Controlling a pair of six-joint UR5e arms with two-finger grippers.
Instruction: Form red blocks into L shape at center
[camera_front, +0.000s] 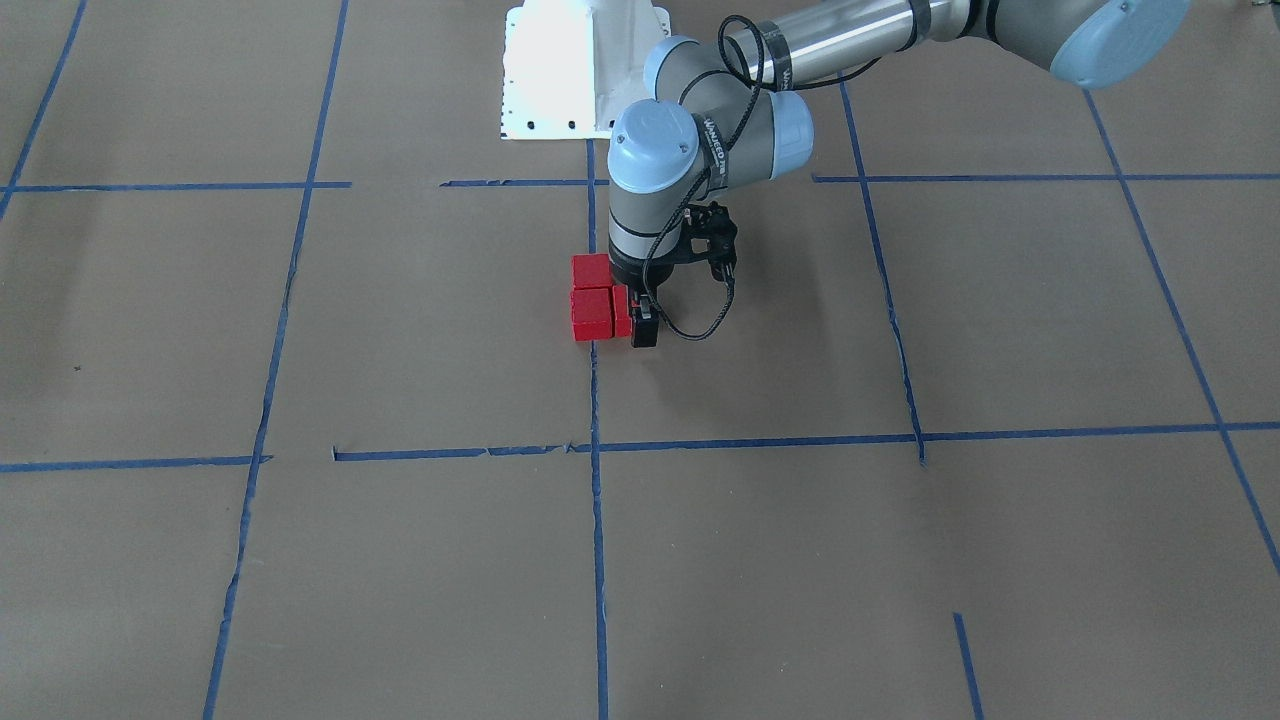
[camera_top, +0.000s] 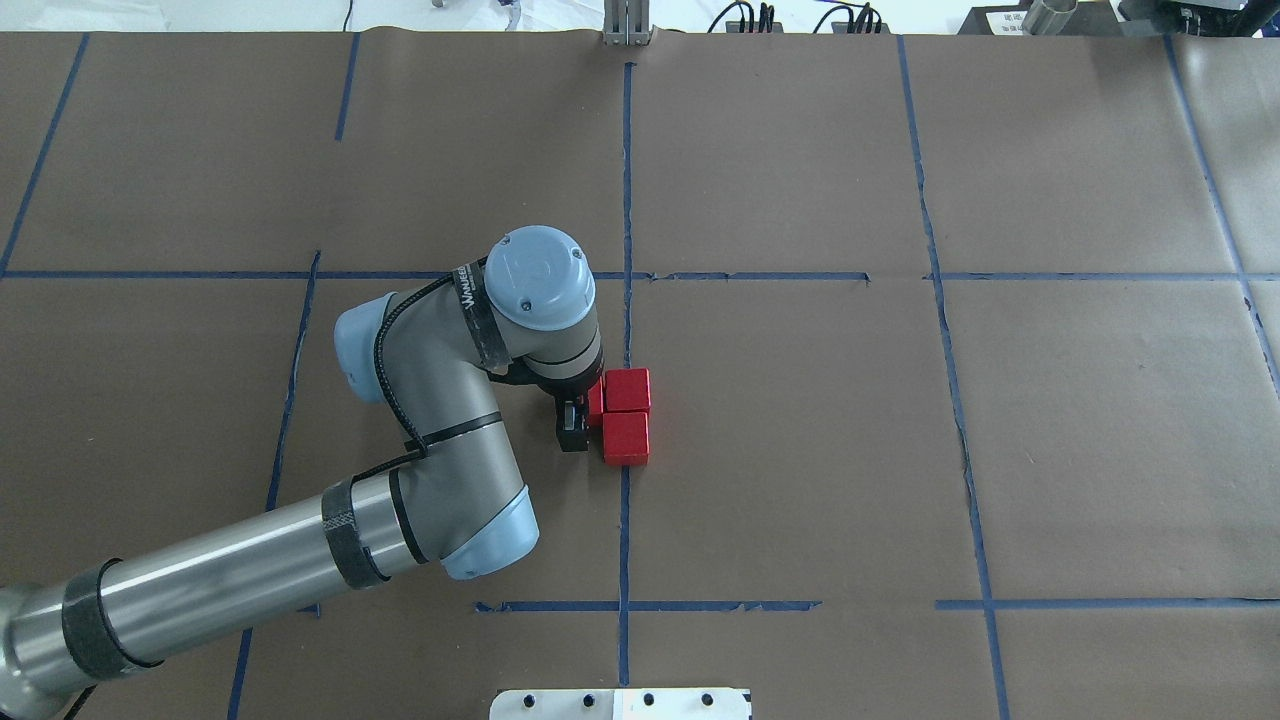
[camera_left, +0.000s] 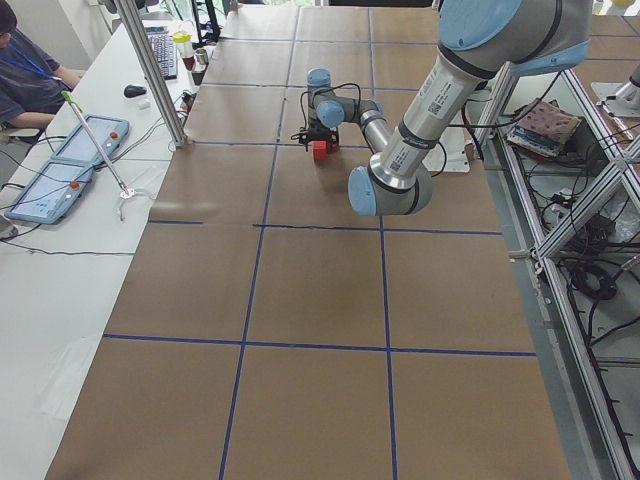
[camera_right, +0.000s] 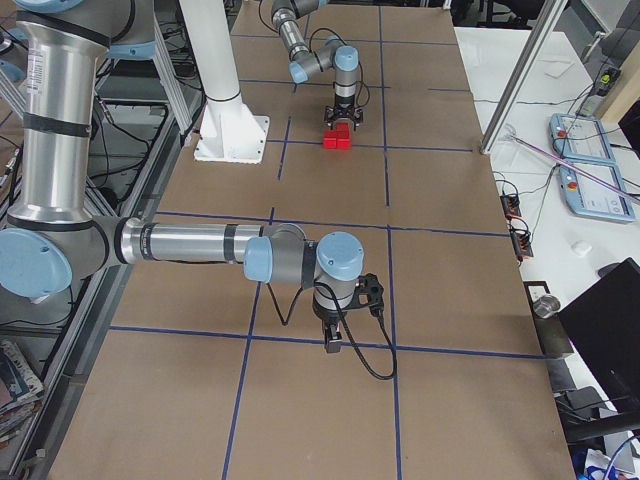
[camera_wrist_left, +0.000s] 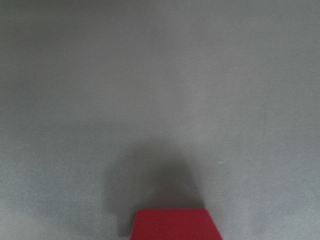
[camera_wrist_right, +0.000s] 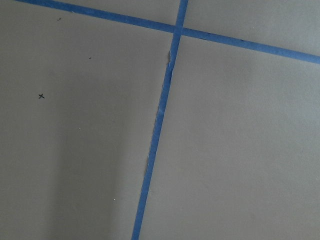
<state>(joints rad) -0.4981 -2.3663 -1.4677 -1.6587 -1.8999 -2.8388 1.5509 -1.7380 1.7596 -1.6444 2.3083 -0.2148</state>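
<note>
Tape lines (camera_top: 760, 276) in blue box in the center (camera_top: 790, 440), and the red blocks (camera_top: 627, 390) huddle near its middle, right on the middle line (camera_top: 624, 530). Two of them sit touching in a short column, one nearer the robot, one farther. The third is pressed against the farther one on the robot's left side, mostly tucked under the left gripper (camera_top: 578, 422), which points straight down over it. One black finger (camera_front: 645, 326) shows just beside that block; the jaws stand loose and do not clamp it. The left wrist camera catches only a red top face low in its view. The right gripper (camera_right: 332, 338) hangs well apart over bare paper (camera_wrist_right: 235, 150) near a tape crossing. How wide it stands cannot be judged.
</note>
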